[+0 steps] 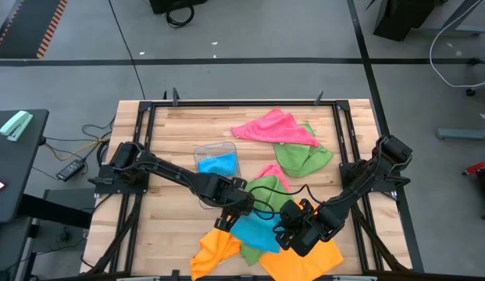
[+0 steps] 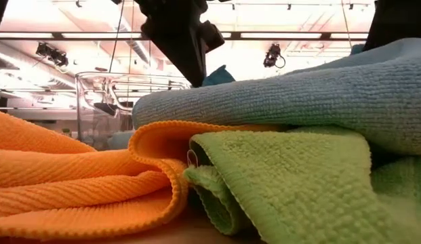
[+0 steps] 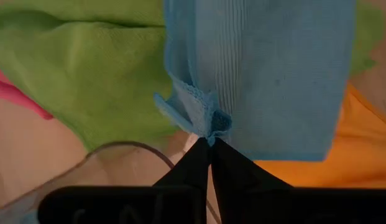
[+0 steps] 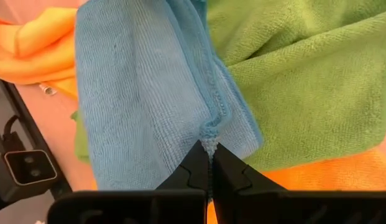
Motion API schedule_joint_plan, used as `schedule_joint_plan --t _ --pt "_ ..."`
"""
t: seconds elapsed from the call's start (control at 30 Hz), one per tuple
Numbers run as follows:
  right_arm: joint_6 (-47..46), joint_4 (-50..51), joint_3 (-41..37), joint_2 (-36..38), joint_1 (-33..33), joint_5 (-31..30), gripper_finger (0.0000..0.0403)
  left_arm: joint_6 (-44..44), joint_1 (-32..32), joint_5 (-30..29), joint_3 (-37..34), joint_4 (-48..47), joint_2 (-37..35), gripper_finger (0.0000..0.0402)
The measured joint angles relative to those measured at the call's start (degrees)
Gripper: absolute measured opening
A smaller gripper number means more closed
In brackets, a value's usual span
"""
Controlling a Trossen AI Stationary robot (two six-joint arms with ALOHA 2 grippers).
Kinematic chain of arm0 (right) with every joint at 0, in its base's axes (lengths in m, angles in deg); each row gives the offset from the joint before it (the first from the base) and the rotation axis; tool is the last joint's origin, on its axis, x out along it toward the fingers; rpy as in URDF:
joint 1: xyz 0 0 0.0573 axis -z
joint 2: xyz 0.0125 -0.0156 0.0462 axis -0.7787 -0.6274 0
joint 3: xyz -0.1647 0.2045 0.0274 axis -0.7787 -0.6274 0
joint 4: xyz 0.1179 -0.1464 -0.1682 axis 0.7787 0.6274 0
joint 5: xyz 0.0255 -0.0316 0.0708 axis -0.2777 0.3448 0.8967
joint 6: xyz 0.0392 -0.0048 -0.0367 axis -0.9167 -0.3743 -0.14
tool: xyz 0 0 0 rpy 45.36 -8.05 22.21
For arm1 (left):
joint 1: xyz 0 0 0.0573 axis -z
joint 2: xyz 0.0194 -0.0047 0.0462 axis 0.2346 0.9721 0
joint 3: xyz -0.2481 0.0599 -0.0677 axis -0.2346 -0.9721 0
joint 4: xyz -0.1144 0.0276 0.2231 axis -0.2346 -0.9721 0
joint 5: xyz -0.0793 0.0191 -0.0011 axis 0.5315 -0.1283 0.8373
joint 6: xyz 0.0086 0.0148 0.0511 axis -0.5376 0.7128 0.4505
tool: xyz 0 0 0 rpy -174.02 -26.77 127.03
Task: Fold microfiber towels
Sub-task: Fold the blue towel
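Note:
A sky-blue microfiber towel (image 1: 256,231) lies near the table's front middle, over an orange towel (image 1: 214,251) and a green one (image 2: 291,183). My left gripper (image 3: 210,142) is shut on one of its corners, at its left (image 1: 240,211). My right gripper (image 4: 209,149) is shut on another corner, at its right (image 1: 289,230). A second orange towel (image 1: 308,261) lies under the right gripper. Another green towel (image 1: 262,187) lies just behind the blue one. My left gripper pinches a bunched corner of the blue towel (image 3: 212,124) between its two fingertips, slanting down from the table's left. The cloth spreads away from the fingers over the green and orange towels. My right gripper pinches a hemmed corner of the blue towel (image 4: 210,138) between its two fingertips, slanting down from the table's right. The cloth folds into a crease at the fingers and runs away from them over the green towel.
A clear tray (image 1: 217,148) with a blue cloth in it stands behind the left gripper. A pink towel (image 1: 272,128) and a green towel (image 1: 304,158) lie at the far right, with a small pink piece (image 1: 270,172) nearer. Bare wood shows at the near left.

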Motion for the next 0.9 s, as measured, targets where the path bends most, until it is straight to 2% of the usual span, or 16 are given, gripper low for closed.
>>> schedule_joint_plan --t 0.2,0.4,0.7,0.9 --pt "0.01 -0.45 -1.53 0.00 1.38 0.04 0.0008 -0.08 -0.63 -1.63 0.00 0.60 0.03 0.0016" --pt "-0.15 -0.53 -2.98 0.00 2.04 0.66 0.0014 -2.58 -0.90 -1.97 0.00 -0.01 1.72 0.0030" --pt "-0.27 0.11 -3.96 -0.03 2.02 2.88 0.0095 -4.15 -1.03 -3.92 -0.07 -1.37 2.54 0.0052" --pt "-1.70 1.94 -5.49 -0.03 1.71 7.46 0.0136 -6.05 -1.06 -3.99 -0.07 -2.91 2.54 0.0066"
